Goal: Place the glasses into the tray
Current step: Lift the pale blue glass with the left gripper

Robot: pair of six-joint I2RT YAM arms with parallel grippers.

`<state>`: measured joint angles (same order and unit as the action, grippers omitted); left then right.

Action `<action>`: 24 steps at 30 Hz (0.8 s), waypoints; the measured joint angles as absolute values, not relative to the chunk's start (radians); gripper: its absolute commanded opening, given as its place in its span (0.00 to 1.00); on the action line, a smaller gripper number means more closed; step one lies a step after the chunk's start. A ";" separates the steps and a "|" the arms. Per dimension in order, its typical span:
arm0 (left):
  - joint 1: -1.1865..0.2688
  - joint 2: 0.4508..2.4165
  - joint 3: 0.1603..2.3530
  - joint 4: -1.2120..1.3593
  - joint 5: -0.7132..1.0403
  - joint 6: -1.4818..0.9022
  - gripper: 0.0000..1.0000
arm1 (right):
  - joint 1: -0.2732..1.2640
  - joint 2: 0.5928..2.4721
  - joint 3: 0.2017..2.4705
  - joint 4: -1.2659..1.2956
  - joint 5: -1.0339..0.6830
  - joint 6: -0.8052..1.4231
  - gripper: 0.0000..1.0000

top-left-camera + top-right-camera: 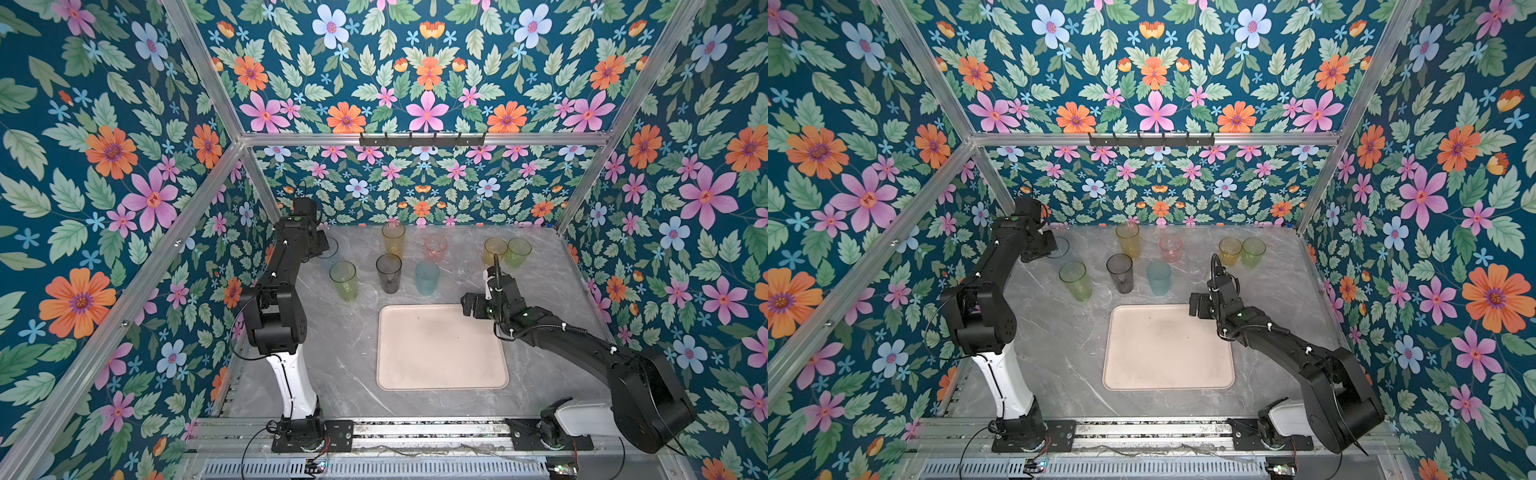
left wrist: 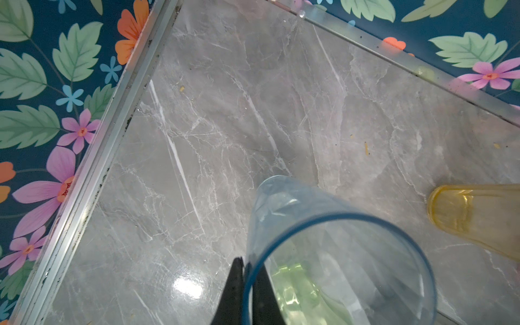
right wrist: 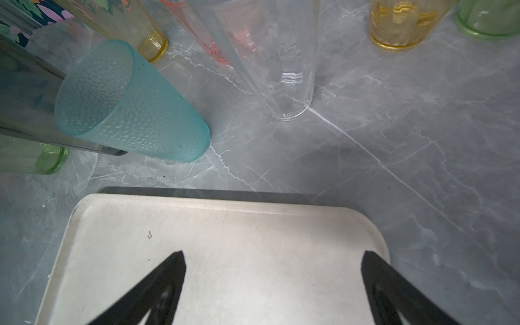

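So, across the table [image 1: 332,353] to the tray [image 1: 440,353] we should carry the blue-grey tumbler [image 2: 309,225] slowly and upright, since our left gripper [image 2: 249,266] pinches only its rim wall, there in the back left corner. The tray holds nothing yet; the other glasses [image 1: 388,274] stand behind it, and our right gripper [image 3: 273,259] hangs spread over its far right corner

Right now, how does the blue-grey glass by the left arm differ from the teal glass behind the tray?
The blue-grey glass is smooth and see-through; the teal glass is frosted and dimpled. The left gripper is shut on the blue-grey glass's rim, while the teal glass stands free. The blue-grey glass is near the far left corner of the table; the teal glass is just behind the tray. Both are upright tumblers outside the tray.
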<state>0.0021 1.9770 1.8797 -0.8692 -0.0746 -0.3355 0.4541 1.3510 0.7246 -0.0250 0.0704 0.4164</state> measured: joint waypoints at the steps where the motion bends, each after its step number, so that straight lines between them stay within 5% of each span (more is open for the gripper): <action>1: 0.002 1.972 1.885 -0.879 -0.078 -0.335 0.00 | 0.454 1.351 0.725 -0.026 0.070 0.416 0.99; 24: -0.074 1.802 2.111 -1.122 -0.132 -0.282 0.00 | 0.454 1.365 0.736 -0.028 0.074 0.416 0.99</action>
